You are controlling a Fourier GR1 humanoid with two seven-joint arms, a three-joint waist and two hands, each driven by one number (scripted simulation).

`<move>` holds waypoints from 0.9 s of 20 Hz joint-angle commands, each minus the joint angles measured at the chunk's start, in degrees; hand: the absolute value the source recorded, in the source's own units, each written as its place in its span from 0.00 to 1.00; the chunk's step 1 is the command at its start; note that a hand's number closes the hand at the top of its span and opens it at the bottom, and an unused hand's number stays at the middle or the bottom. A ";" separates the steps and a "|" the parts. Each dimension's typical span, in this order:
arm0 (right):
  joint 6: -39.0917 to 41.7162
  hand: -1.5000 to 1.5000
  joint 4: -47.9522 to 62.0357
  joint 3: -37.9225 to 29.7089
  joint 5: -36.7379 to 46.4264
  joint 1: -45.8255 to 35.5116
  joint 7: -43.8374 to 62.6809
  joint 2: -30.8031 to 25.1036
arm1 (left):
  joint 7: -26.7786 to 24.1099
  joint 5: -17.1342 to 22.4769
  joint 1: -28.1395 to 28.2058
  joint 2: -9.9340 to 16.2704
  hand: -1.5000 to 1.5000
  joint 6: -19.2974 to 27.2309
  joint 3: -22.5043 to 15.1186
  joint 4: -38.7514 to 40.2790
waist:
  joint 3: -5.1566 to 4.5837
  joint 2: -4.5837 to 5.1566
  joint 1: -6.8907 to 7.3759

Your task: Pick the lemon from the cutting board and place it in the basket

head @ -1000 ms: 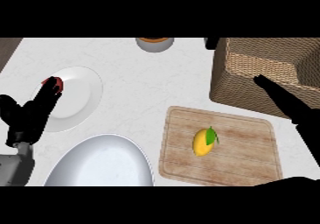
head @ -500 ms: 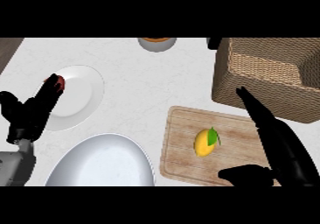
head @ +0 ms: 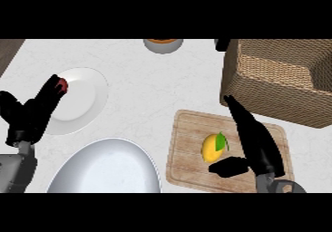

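Yellow with a green leaf, the lemon point(head: 213, 147) lies on the wooden board point(head: 188, 154) at the lower right of the pale marbled counter point(head: 155, 86). The right hand point(head: 252, 145) is over the board just right of the lemon, its fingers point(head: 239, 113) straight and stretched up toward the basket point(head: 282, 79), its thumb point(head: 229, 166) sticking out below the fruit. The hand is open and grips nothing; whether the thumb touches the lemon cannot be told from this steep angle. The hand covers a strip of the board, and its wrist is cut off at the lower edge.

The woven basket stands at the upper right, just above the board, its right side running out of view. A small dark thing point(head: 222, 44) at its upper left corner is too cropped to identify.

At the left, the left hand point(head: 31, 113) rests open with fingers up, overlapping the left edge of a white plate point(head: 85, 97). A small red object point(head: 61, 84) sits on the plate at the fingertips, largely hidden, so what it is cannot be made out. The grey forearm point(head: 11, 170) below is cut by the frame.

A large pale bowl point(head: 108, 167) fills the lower middle, its bottom part out of view. At the top edge, a small round dish point(head: 163, 44) with something orange in it is only half visible.
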 commanded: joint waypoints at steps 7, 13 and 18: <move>-0.22 0.00 9.86 -1.37 3.80 0.40 -6.30 2.17 | -0.65 -2.39 1.55 -2.31 0.50 -2.57 2.89 -0.66 | 0.00 -0.03 -0.01; 2.99 0.00 1.12 -4.21 0.01 7.94 -10.76 -1.11 | 2.01 -3.50 0.88 -2.86 0.50 -3.07 4.01 -1.20 | 0.00 -0.08 -0.24; 1.88 0.00 8.44 -3.90 0.55 3.32 -13.66 2.81 | 3.25 -4.93 -0.80 -3.38 0.50 -2.80 4.65 -2.93 | 0.01 -0.02 -0.05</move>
